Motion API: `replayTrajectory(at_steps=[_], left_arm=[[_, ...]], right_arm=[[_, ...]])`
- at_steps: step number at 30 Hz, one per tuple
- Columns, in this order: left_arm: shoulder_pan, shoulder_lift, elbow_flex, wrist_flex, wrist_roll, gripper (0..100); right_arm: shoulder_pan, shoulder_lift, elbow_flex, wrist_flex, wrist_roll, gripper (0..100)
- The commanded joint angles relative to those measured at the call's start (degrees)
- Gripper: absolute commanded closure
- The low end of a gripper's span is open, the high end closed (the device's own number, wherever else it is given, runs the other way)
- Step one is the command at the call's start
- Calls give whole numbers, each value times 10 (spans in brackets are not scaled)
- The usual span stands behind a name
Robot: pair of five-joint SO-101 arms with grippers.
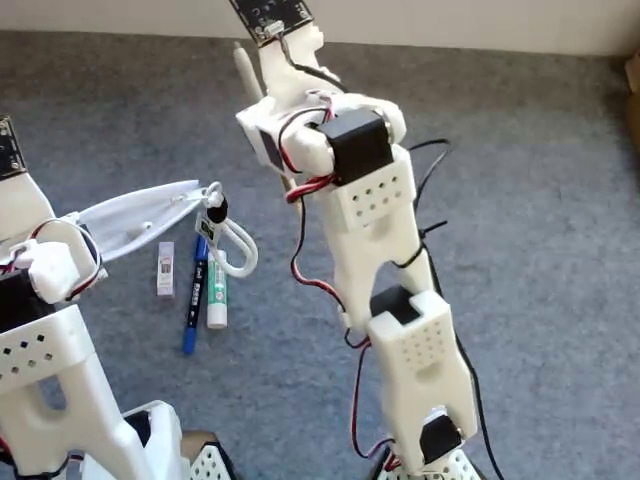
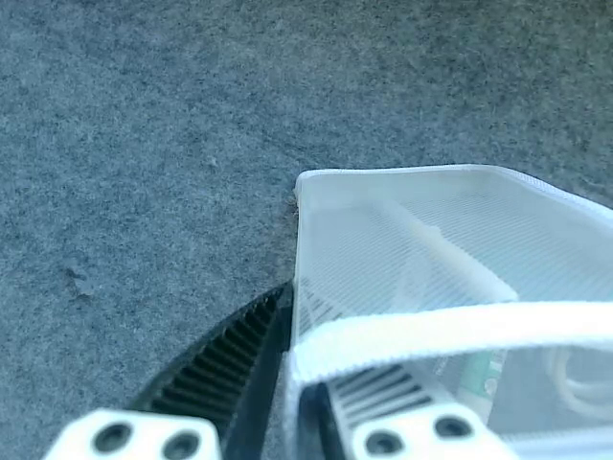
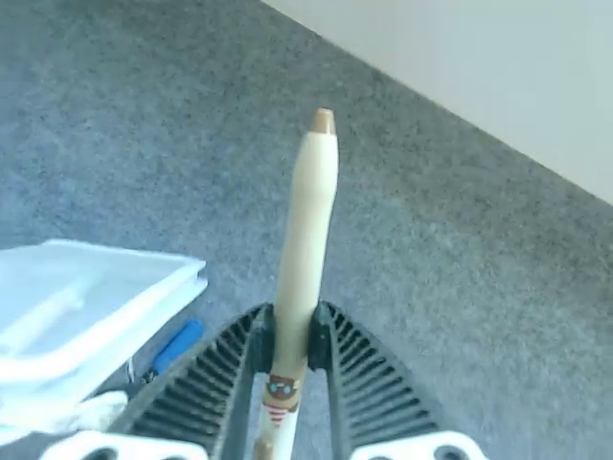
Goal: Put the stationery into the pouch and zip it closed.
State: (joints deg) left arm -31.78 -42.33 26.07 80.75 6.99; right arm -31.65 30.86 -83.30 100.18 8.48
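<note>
My left pincer [image 2: 290,331] is pinching one edge of the pouch [image 2: 431,240], with a toothed black jaw on each side of the mesh. The pouch is white, see-through, finely ribbed mesh with a solid white band along one edge. In the high view it slants out from the left arm, its mouth gaping open. Its far end carries a black zip pull [image 1: 215,210] and a white cord [image 1: 240,255] looped below it. The zip is open.

My right pincer [image 3: 292,331] is pressed onto the cream pen [image 3: 311,201] low on its barrel. The pen stands out past the jaws, its brown tip toward the wall. It is pale and smooth, with a small cartoon print near the jaws. In the high view it sticks up beside the right arm's wrist, well apart from the pouch.

Three pieces lie side by side on the grey carpet [image 1: 540,220], near the zip pull: a small white and pink block [image 1: 165,268], a blue pen [image 1: 194,298] and a white tube [image 1: 217,292] with a green label. The tube touches the cord.
</note>
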Motion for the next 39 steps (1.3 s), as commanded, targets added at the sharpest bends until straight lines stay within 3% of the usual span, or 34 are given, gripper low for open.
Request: replayTrajectory(at_steps=[1, 11, 17, 29, 39], left_arm=[[-11, 12, 7, -7, 4, 990], [-11, 11, 24, -27, 4, 990], [-11, 11, 26, -30, 4, 989], [-11, 11, 27, -31, 4, 989], [-11, 11, 27, -31, 4, 989]], right_arm=[[-23, -99, 100, 9, -7, 995], [-76, -204, 159, 8, -9, 995], [-123, -226, 159, 7, -86, 995], [-199, -276, 158, 8, -113, 995], [-210, -320, 159, 8, -121, 995]])
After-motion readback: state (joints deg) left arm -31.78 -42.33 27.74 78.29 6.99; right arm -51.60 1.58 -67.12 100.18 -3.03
